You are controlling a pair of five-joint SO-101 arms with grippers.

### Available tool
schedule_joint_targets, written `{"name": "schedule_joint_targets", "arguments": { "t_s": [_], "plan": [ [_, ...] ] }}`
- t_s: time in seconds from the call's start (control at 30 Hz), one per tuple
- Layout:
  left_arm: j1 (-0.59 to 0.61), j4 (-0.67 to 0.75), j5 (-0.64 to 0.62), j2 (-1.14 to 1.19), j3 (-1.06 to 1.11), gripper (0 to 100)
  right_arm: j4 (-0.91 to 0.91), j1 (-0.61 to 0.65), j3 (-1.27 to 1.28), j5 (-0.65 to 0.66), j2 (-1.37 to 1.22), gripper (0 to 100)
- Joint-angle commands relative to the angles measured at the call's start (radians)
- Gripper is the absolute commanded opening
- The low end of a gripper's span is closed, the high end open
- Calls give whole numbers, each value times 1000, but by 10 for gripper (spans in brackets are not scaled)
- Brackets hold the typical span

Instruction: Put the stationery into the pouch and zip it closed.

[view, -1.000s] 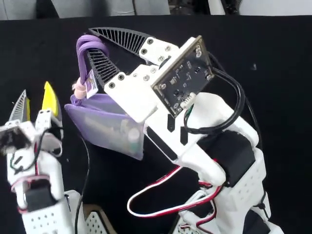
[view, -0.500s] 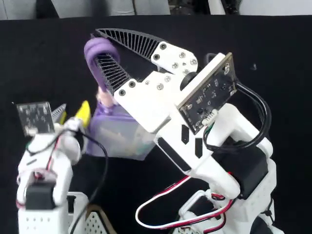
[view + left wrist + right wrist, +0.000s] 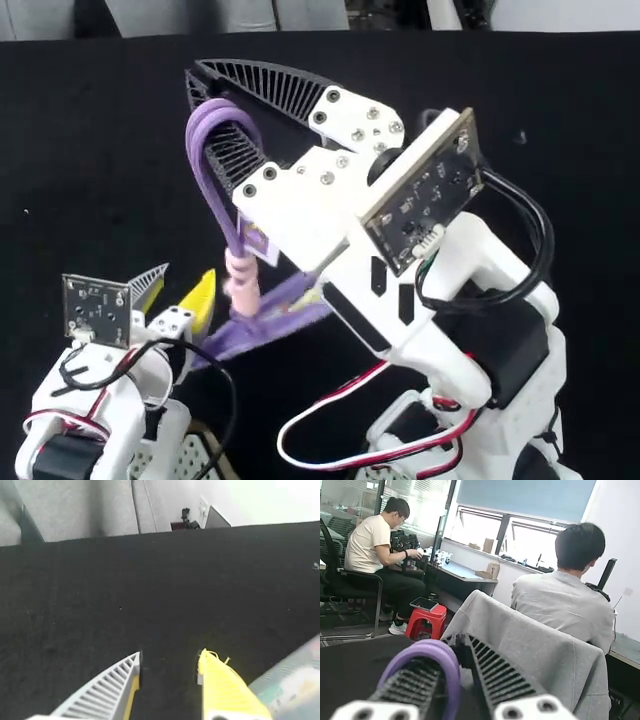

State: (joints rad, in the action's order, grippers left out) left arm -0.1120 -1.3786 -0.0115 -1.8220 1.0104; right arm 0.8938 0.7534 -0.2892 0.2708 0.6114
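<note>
While my right pincer (image 3: 200, 95) is closed on the purple strap (image 3: 211, 170), up off the black bench (image 3: 100, 130), the pouch (image 3: 272, 315) dangles beneath it, tilted. My left pincer (image 3: 183, 285) is partly open just beside the pouch's lower edge, gripping nothing.
</note>
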Motion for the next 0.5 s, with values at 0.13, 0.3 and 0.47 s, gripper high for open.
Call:
{"name": "schedule_joint_targets", "arguments": {
  "t_s": [0.13, 0.3, 0.47],
  "plan": [
    [-10, 5, 40, -5, -179, 200, 29, 2, -8, 8, 27, 11],
    [-5, -2, 52, 34, -335, 200, 49, -5, -10, 8, 27, 11],
    [-2, -29, 52, 137, -427, 200, 48, -80, -8, 3, 27, 11]
  ]
}}
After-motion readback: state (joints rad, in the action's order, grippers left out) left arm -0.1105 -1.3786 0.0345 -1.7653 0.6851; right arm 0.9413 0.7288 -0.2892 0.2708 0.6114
